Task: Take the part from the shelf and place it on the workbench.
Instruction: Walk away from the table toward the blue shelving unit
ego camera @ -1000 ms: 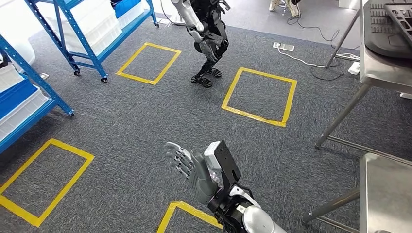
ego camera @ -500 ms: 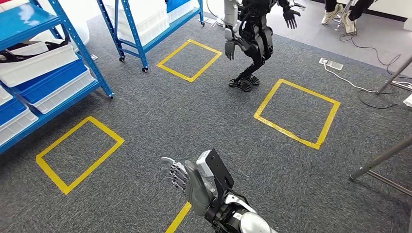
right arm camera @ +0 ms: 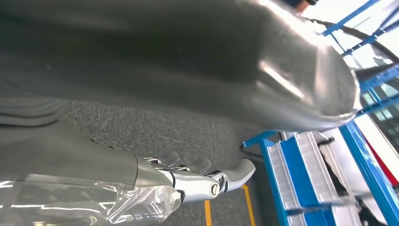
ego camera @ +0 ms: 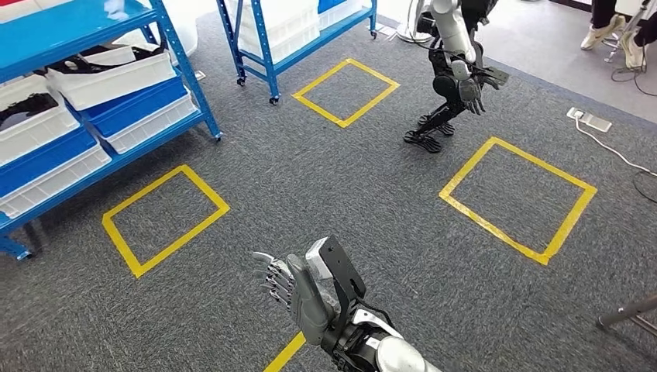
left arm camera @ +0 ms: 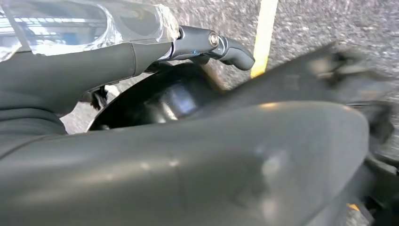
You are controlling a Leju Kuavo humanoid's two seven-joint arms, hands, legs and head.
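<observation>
- Ahead and to the left – blue shelf (ego camera: pixel 116 155) with white bins (ego camera: pixel 108 74) holding dark parts (ego camera: pixel 27 108), well apart from the hand.
- Right hand (ego camera: pixel 298 287) – raised, fingers spread, holding nothing.
- Left hand – open, pointing down, holding nothing.

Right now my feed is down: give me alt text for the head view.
The right hand is raised, empty, over grey carpet marked with yellow squares. A blue shelf of bins stands far left; another robot crouches ahead.

We see grey carpet (ego camera: pixel 310 178) marked with yellow tape squares (ego camera: pixel 165 218), another humanoid robot (ego camera: pixel 453 74) crouching beyond them, and a power strip (ego camera: pixel 589 120).
</observation>
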